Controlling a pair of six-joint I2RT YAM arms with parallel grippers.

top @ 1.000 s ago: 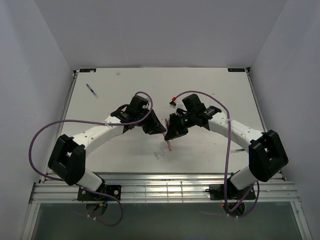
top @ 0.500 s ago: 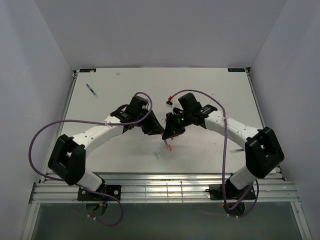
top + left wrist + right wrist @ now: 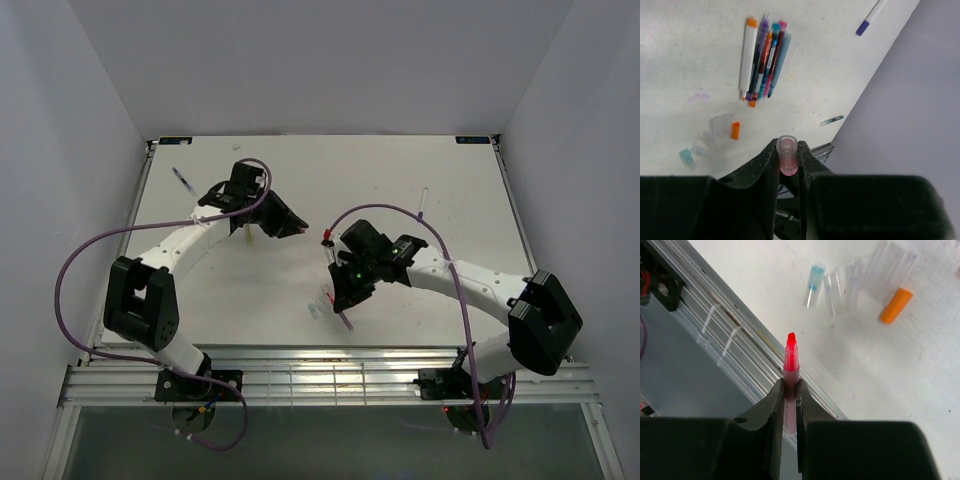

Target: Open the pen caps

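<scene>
My left gripper (image 3: 788, 148) is shut on a small pink cap (image 3: 787, 156), held above the table; in the top view it (image 3: 296, 228) is at the middle left. My right gripper (image 3: 790, 385) is shut on a pale pen with a bare red tip (image 3: 791, 352), pointing away from the near rail; in the top view it (image 3: 343, 298) is near the front edge. A bundle of several pens (image 3: 762, 57) lies on the table. An orange cap (image 3: 896, 305), a teal cap (image 3: 814, 282) and clear caps (image 3: 850, 282) lie loose just beyond the red tip.
The metal rail (image 3: 735, 335) runs along the near table edge under the right gripper. A purple-ended pen (image 3: 870, 17) lies apart from the bundle. A dark pen (image 3: 183, 180) lies at the far left, and a thin pen (image 3: 423, 203) at the right.
The two grippers, close together before, have pulled apart. The left arm swung back and left with the pink cap. The right arm moved toward the near edge with the red-tipped pen.
</scene>
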